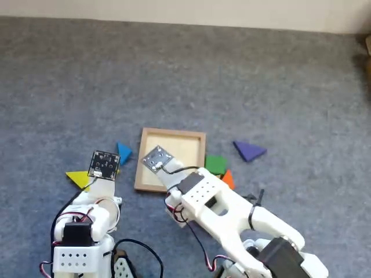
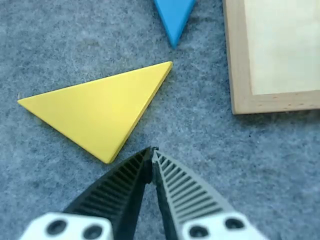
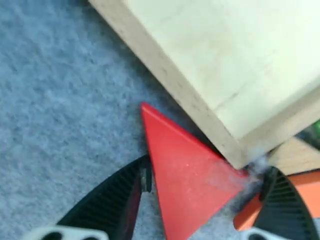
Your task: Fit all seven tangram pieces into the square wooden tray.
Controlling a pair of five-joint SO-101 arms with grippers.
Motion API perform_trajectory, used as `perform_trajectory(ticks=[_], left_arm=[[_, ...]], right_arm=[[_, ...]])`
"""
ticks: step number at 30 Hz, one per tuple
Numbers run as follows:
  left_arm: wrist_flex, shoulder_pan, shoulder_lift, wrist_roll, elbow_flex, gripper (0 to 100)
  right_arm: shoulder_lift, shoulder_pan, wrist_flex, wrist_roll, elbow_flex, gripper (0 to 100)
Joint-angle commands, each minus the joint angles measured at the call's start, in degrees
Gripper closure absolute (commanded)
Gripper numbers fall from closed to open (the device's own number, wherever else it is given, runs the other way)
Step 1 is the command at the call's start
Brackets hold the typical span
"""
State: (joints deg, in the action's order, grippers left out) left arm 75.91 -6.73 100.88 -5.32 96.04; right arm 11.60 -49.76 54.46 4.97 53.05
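Observation:
The square wooden tray [image 1: 200, 136] lies mid-table with a bare floor. A red triangle [image 3: 187, 190] lies on the carpet against the tray's outer corner [image 3: 235, 150]. My right gripper [image 3: 208, 174] is open and straddles the triangle. One finger [image 3: 127, 197] touches its edge, while the other [image 3: 282, 200] stands just off its corner. A little short of the yellow triangle [image 2: 100, 112], my left gripper [image 2: 151, 152] is shut and empty. A blue triangle [image 2: 174, 15] lies beyond the yellow one, beside the tray rim [image 2: 239, 75].
Right of the tray lie a green piece [image 1: 215, 164], an orange piece [image 1: 228, 179] and a purple triangle [image 1: 250, 150]. The yellow triangle [image 1: 78, 178] and blue triangle [image 1: 124, 152] lie left of it. Grey carpet stretches open toward the far side.

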Motion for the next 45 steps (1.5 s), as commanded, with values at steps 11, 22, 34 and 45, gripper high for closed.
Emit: perform_trajectory(ticks=[11, 22, 34, 45], left_arm=[[0.62, -0.75, 1.98, -0.62, 1.27, 99], [0.62, -0.75, 1.98, -0.62, 1.27, 99], [0.62, -0.75, 1.98, -0.62, 1.27, 99], [0.62, -0.75, 1.98, -0.62, 1.27, 99]], right_arm=[[-2.07, 13.93, -0.04, 6.33, -0.92, 86.0], [3.03, 16.57, 0.13, 6.15, -0.48, 86.0], [30.46, 16.57, 3.74, -6.77, 9.01, 85.6], [31.43, 16.48, 0.04, -15.3, 14.46, 70.6]])
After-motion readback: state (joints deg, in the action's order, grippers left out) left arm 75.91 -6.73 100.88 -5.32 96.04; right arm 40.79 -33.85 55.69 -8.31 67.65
